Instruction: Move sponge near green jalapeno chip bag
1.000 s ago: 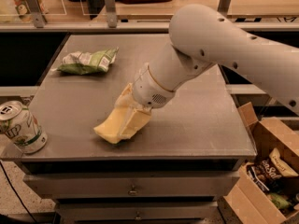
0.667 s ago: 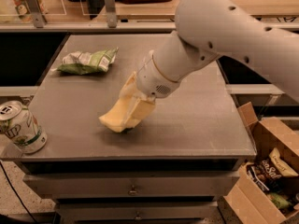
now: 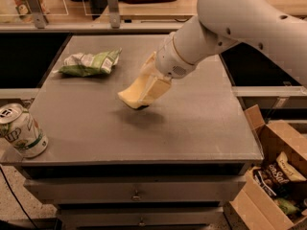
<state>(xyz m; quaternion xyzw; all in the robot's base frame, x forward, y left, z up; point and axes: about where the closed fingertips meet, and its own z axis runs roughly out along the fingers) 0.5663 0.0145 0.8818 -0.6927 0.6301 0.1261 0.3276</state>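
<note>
Over grey tabletop (image 3: 192, 123), claw (image 3: 149, 86) holds dark sponge (image 3: 131, 96) aloft.

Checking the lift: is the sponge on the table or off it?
Off it: the sponge hangs tilted in the gripper over the middle of the table, shadow beneath.

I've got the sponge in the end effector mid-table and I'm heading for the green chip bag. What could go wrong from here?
1. The end effector grips the sponge with only a small dark edge showing below the fingertips. It could slip free before arriving.
2. The green jalapeno chip bag is crumpled and looks light, and it lies near the far left edge. Overshooting could shove it toward that edge.
</note>
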